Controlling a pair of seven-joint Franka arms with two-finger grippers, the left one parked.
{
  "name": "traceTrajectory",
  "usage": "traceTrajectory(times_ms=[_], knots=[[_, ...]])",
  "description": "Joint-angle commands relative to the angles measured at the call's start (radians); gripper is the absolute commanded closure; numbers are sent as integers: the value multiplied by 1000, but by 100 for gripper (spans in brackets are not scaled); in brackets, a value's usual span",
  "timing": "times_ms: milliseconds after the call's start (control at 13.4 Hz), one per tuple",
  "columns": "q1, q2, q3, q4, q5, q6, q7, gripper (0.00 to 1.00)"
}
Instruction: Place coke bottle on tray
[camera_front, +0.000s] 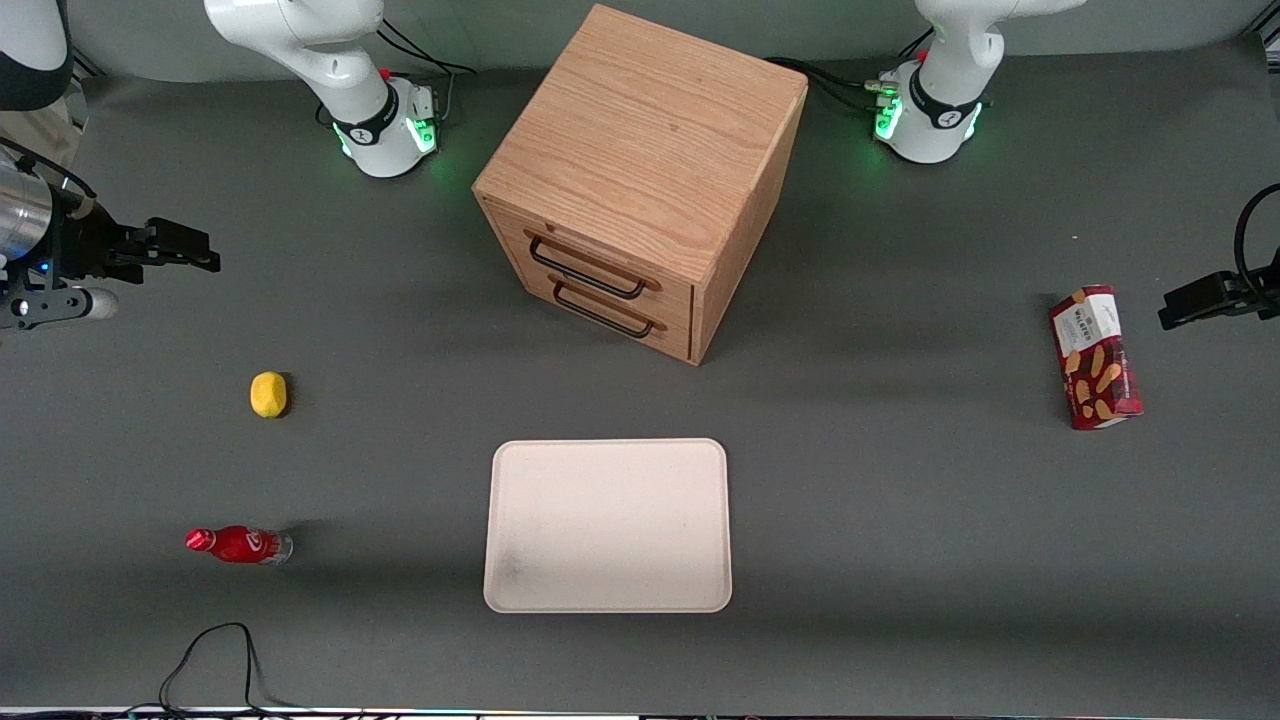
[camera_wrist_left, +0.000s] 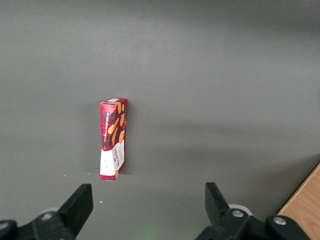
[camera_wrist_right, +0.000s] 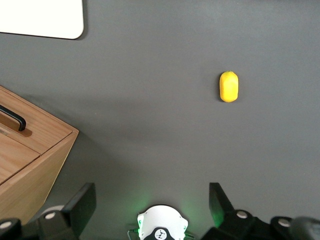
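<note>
Tool (camera_wrist_right: 150, 202) spread wide, empty, above dark grey surface (camera_front: 900, 520) near lemon (camera_front: 268, 394); coke bottle (camera_front: 240, 545) lying off tray (camera_front: 608, 525).

The right arm reaches in at 9 o'clock of the front view, wrist high above the table, its gripper (camera_front: 190, 252) pointing nearly straight down, the 2 fingers (camera_wrist_right: 82, 202) spread apart, holding nothing.

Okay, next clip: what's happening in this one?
Nothing is being handled yet. The gripper is open and holds nothing, up above the working arm's end of the table, well clear of everything. The coke bottle lies on its side on the table, apart from the tray, which has nothing on it. A lemon sits nearby.
</note>
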Motion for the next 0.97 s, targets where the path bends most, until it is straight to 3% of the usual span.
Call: traceTrajectory(times_ms=[0, 898], knots=[[11, 3, -13, 17, 15, -21, -22, 0], [12, 14, -14, 27, 16, -21, -33, 0]])
